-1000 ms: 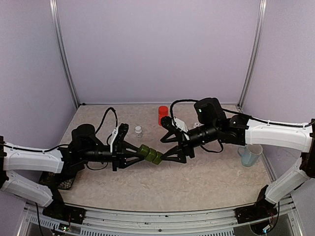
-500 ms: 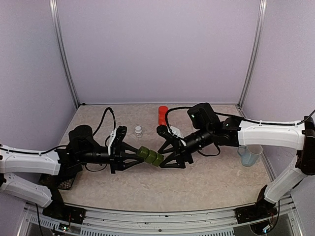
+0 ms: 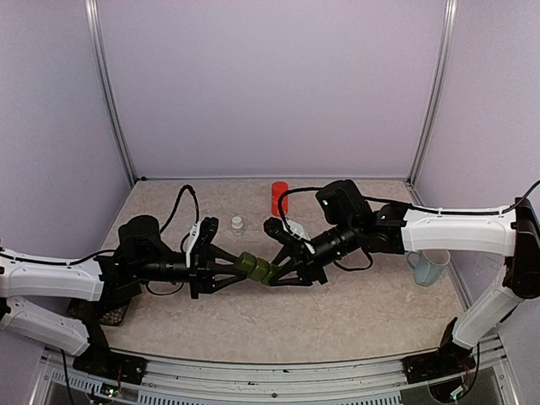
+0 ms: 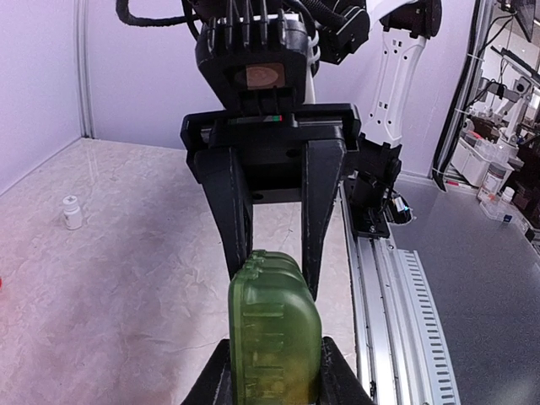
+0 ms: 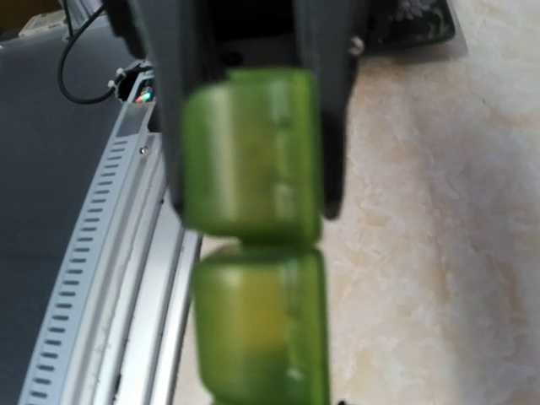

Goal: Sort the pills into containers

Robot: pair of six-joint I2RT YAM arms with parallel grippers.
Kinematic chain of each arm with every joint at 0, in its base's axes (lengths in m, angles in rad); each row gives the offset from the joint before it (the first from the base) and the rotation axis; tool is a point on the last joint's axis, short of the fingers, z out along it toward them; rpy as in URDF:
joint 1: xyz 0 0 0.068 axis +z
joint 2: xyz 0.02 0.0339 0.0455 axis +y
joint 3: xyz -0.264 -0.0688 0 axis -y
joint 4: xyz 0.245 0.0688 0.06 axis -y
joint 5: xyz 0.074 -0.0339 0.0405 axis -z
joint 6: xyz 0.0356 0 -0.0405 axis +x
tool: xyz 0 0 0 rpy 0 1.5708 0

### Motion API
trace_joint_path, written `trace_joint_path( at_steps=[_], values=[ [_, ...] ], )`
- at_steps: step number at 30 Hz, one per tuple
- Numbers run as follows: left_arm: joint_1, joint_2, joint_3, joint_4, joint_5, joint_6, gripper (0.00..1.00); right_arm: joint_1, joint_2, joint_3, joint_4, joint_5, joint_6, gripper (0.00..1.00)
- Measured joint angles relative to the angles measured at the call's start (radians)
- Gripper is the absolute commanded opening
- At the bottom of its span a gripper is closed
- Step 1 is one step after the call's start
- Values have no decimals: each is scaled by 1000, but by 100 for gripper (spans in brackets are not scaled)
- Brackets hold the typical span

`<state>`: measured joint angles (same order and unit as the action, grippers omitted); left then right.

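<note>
The green pill container strip (image 3: 256,268) is held up in the air over the middle of the table (image 3: 363,312). It is not lying on anything. Its long side runs from one arm across to the other, with the right end a little nearer the front edge. All three lids look shut, and no pills can be seen.

The left end is squeezed tight by the left gripper (image 3: 240,263). In the left wrist view, the right gripper (image 4: 274,270) is seen at the far end, with one black finger pressed on each side of the last box. So the strip is pinched at both ends, and each arm is as near to it as the other.

The next move is guessed to be a lid being lifted or the strip being passed over. For that, one end must be kept firm while the other is worked.

A small white bottle (image 3: 237,224), a red tub (image 3: 279,197) and a pale blue mug (image 3: 429,266) are left well apart.
</note>
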<state>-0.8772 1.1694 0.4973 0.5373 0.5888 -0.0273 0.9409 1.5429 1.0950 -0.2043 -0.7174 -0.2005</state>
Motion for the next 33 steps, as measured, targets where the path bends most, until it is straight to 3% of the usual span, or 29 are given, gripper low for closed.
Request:
trace_joint_path(
  at_steps=[7,10,16,24,33],
  values=[
    [0,-4,0,-2,-19,-1,42,5,0,0,15,2,-3,11],
    [-1,-11,0,-2,-28,-5,69,7,-1,0,16,22,-4,10],
    [-2,-19,-7,11,-65,-84,96,10,-59,-21,22,154,-3,9],
    [-1,-8,-62,47,-152,-323,99,83,-170,-42,43,459,-42,8],
    [-82,6,-70,83,-348,-571,99,209,-142,-68,79,885,-90,7]
  ],
)
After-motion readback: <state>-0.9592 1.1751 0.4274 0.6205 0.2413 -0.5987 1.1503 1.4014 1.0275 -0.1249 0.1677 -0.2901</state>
